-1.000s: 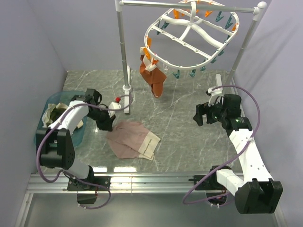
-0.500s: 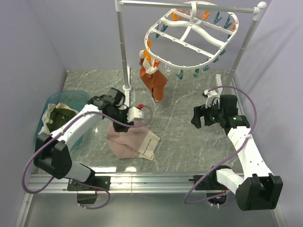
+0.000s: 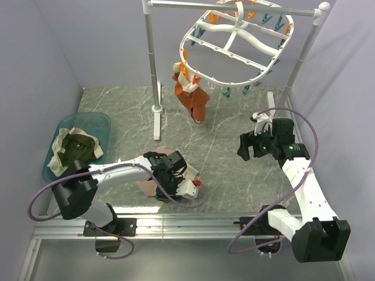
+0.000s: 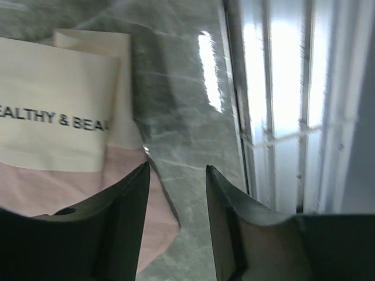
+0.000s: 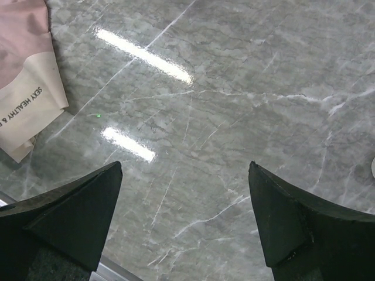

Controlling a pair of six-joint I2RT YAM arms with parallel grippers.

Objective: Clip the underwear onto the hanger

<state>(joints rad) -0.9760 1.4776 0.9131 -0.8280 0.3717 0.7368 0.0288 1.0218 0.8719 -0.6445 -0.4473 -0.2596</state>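
On grey marble table (image 3: 228, 170), lilac walls (image 3: 41, 70) — left gripper (image 4: 177, 175) ajar, right gripper (image 5: 185, 170) wide.

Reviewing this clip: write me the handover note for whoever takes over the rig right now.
Left pincer: open, empty, low over the waistband corner of the underwear.
Right pincer: open wide, empty, above bare table on the right.
Underwear: lying on the table near its front edge, unclipped.
Hanger: hung from the rail at the back; a rust-orange garment is pegged at its left end.
Done: nothing for the underwear yet.
Left: grasp it, lift it to the hanger, clip it on.
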